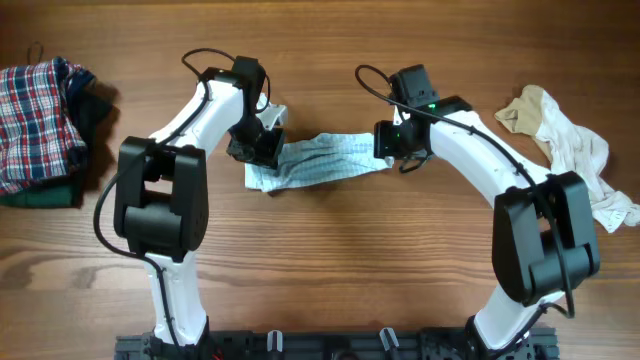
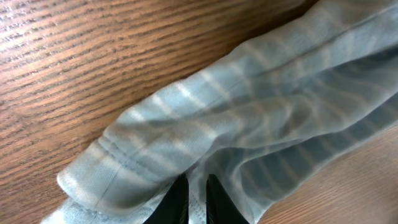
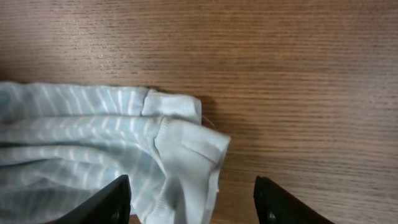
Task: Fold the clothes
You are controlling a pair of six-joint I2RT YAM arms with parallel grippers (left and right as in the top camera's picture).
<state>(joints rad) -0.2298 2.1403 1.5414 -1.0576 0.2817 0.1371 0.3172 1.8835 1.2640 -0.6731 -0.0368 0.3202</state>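
Barely begun: your left gripper [image 2: 193, 200] is shut above the striped garment [image 1: 325, 160], your right gripper [image 3: 194, 200] gapes open; the plaid heap [image 1: 35, 110] at nine o'clock and the cream heap [image 1: 570, 150] at three wait.

striped garment [image 1: 325, 165] is pale blue and white.

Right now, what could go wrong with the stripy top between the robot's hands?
1. Neither gripper pinches the striped garment. The right gripper is open over the white cuff, so a pull might drag the cloth sideways and bunch it.
2. The garment lies rumpled and twisted, so folding now could trap creases.
3. Closing on the layered cuff might catch only one layer.
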